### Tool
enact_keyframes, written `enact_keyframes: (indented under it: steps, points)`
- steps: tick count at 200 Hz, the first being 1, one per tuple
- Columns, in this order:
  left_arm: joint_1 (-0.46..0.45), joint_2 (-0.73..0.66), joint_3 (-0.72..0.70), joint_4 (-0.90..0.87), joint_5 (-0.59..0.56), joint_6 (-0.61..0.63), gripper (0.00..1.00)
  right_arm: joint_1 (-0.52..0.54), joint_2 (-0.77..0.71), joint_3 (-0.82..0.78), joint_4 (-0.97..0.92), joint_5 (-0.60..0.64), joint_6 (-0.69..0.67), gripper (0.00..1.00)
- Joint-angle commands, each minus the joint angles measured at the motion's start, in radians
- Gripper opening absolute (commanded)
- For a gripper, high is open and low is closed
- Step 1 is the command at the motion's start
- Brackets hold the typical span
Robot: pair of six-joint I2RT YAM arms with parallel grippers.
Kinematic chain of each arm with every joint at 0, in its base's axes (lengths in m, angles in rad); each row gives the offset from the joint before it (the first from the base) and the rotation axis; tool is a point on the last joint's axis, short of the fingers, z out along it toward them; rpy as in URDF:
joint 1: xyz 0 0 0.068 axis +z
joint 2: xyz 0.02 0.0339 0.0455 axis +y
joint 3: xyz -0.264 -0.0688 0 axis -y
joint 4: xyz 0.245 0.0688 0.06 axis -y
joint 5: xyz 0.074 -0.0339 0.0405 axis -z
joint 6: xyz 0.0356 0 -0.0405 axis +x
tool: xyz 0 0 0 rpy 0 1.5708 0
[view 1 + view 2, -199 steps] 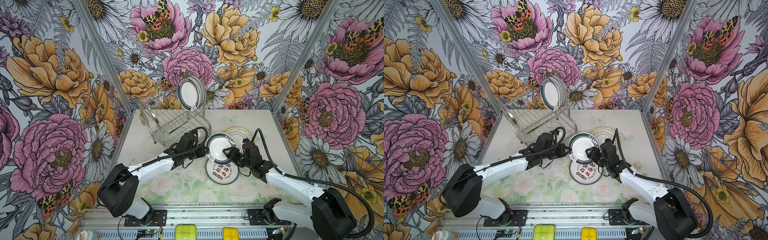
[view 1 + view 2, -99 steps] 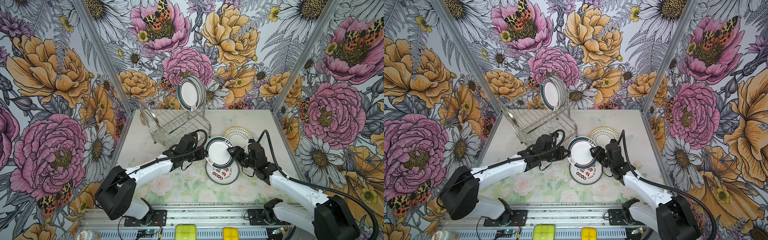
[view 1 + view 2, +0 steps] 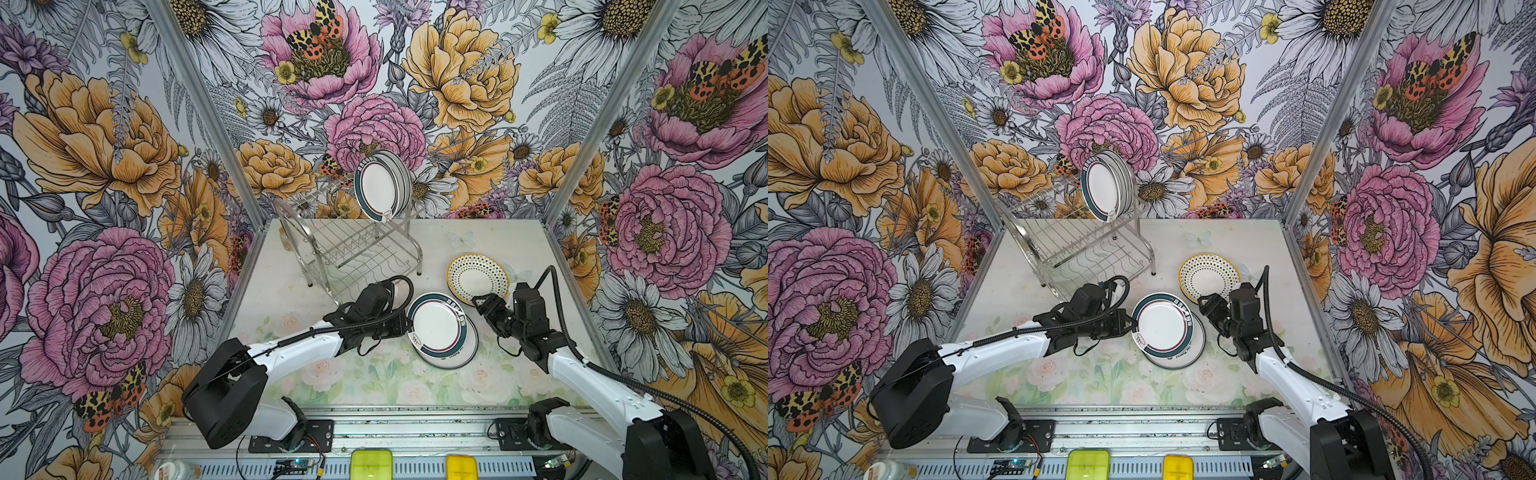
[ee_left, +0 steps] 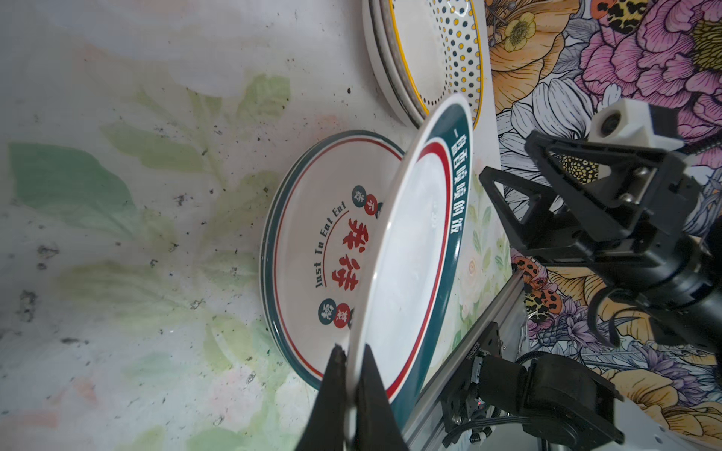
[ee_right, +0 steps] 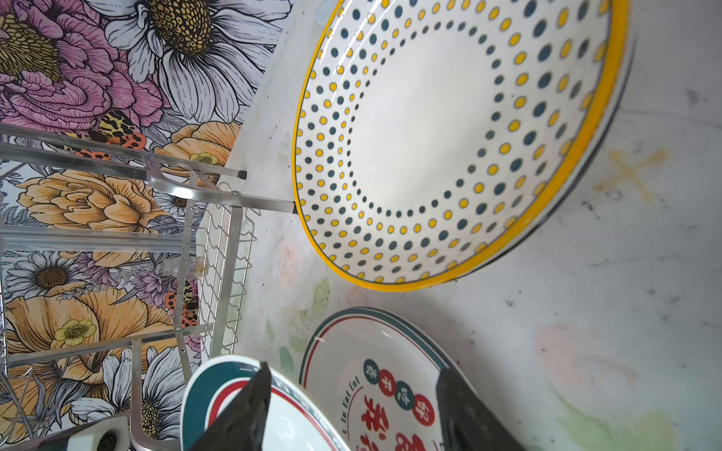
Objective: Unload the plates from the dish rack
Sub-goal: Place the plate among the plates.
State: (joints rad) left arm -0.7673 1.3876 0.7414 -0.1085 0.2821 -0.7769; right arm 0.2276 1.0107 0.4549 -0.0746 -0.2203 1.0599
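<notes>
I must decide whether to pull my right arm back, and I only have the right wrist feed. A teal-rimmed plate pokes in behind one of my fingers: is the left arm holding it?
Observer: Yes. The left gripper is shut on the rim of the teal-banded plate, holding it tilted over the lettered plate that lies flat on the table.
Operator: Are any plates waiting in the rack? I see only wire.
Observer: Several plates stand on edge, packed together, on the upper tier of the dish rack.
</notes>
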Motion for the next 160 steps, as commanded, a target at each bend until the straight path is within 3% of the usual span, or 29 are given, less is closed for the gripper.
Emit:
enact_keyframes:
  steps: [1,85,160]
  points:
    - [-0.020,0.003,-0.008,0.083,0.018,-0.029,0.00,-0.011,-0.031,0.024,-0.037,0.002,-0.049,0.69]
    - [-0.035,0.088,-0.002,0.105,0.024,-0.052,0.00,-0.028,-0.146,0.110,-0.077,0.162,-0.148,0.70]
    - [-0.041,0.155,0.024,0.105,0.037,-0.064,0.00,-0.027,-0.123,0.234,-0.083,0.162,-0.288,0.73]
